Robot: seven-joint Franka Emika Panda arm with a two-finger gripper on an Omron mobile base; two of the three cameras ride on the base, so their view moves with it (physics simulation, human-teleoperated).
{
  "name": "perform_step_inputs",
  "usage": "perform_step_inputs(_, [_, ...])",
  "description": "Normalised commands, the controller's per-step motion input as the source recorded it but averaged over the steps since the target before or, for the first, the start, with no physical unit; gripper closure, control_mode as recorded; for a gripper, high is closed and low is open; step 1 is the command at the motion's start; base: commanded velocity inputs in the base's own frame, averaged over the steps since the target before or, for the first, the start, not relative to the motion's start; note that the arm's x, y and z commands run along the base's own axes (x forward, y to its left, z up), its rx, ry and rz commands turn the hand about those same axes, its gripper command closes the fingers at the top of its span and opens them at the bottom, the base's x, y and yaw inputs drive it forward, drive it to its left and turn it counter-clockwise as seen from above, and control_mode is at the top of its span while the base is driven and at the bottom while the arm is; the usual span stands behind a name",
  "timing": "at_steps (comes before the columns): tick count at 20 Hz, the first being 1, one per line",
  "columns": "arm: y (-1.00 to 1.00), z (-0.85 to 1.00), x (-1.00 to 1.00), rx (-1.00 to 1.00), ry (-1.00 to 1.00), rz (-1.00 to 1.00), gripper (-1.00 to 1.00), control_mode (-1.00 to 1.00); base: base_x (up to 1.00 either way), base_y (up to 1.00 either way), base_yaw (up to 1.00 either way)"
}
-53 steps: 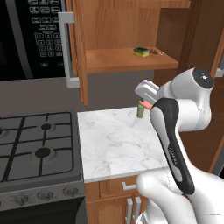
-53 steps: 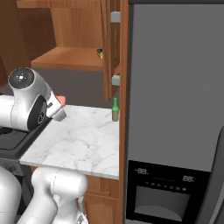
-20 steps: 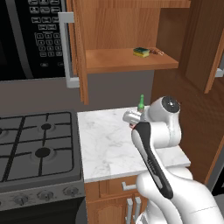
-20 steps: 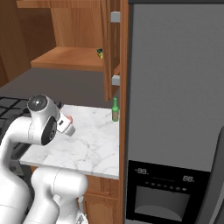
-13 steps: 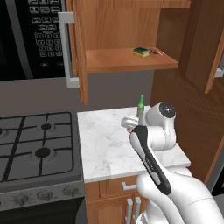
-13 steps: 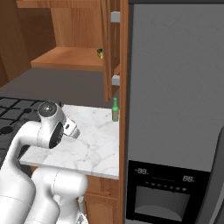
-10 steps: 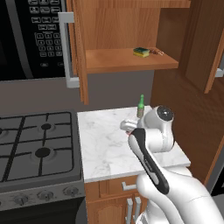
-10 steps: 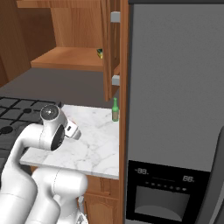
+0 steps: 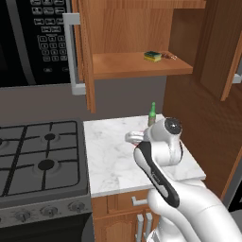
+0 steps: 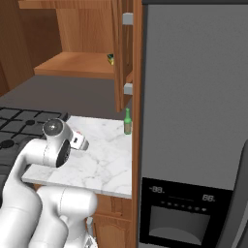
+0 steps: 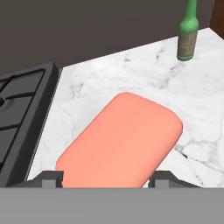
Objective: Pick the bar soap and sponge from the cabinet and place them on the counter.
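Gripper: bar soap is being clasped between the jaws (low over the counter).
Sponge: is being left on the cabinet shelf.

My claw sits low over the counter, and the pink bar soap between my fingers blocks most of what is right ahead. The white stone past the soap is bare, so there is room to go there. A green bottle stands at the far back corner, near the wooden wall, and I could bump it. The black stove touches the counter on one side. Up high, the open cabinet door hangs over the counter's stove-side edge.
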Motion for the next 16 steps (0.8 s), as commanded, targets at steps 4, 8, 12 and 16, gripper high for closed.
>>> perform_step_inputs(4, [0.09,-0.44,0.13,-0.07,-0.08,0.06,1.0,-1.0,0.0,0.0,0.0])
perform_step_inputs(8, [0.01,-0.56,0.1,-0.09,-0.02,0.04,1.0,-1.0,0.0,0.0,0.0])
perform_step_inputs(12, [0.01,-0.64,0.17,-0.1,0.0,0.02,1.0,-1.0,0.0,0.0,0.0])
perform_step_inputs(16, [0.0,-0.61,0.22,-0.07,0.0,0.02,1.0,-1.0,0.0,0.0,0.0])
